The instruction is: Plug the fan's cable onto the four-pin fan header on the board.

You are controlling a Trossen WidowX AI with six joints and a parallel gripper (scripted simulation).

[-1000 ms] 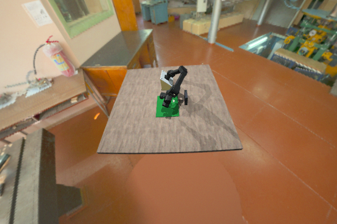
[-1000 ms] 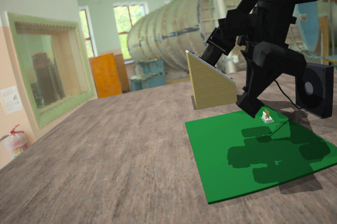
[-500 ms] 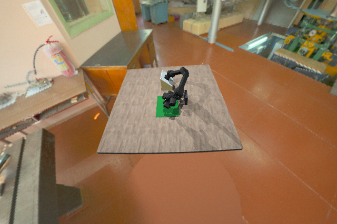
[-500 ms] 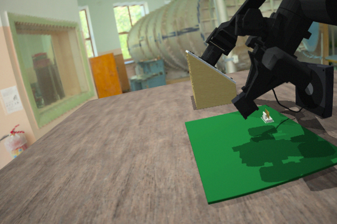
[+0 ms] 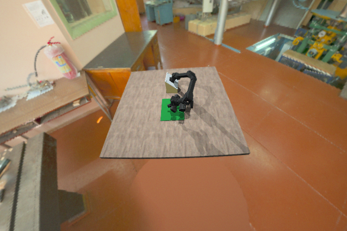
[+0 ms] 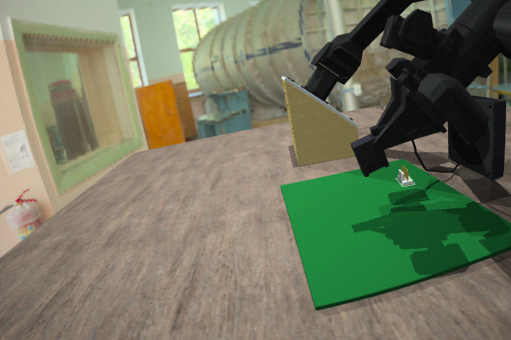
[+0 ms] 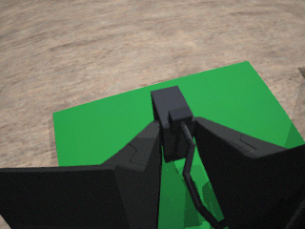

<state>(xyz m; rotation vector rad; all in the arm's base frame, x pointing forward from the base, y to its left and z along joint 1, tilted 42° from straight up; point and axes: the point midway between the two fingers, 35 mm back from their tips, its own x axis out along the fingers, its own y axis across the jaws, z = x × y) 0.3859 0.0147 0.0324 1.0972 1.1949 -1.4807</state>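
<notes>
My gripper (image 6: pixel 371 163) (image 7: pixel 175 126) is shut on the black plug of the fan's cable. The plug (image 7: pixel 172 105) shows between the fingertips in the wrist view, with the cable (image 7: pixel 189 167) running down from it. The gripper is tilted and hangs above the green board (image 6: pixel 330 254) (image 7: pixel 95 129) (image 5: pixel 166 115). The white four-pin header (image 6: pixel 406 179) stands on the board, to the right of and below the fingertips in the exterior view, its pins bare. The header is not visible in the wrist view. The black fan (image 6: pixel 495 138) stands beyond the board at the right, partly behind the arm.
A wedge-shaped block (image 6: pixel 323 134) (image 5: pixel 171 88) with a pale sloped top stands behind the board, and the arm's base is mounted on it. The fan's thin cable loops between the fan and the gripper. The wooden table (image 5: pixel 140 139) (image 6: pixel 164 245) lies around the board.
</notes>
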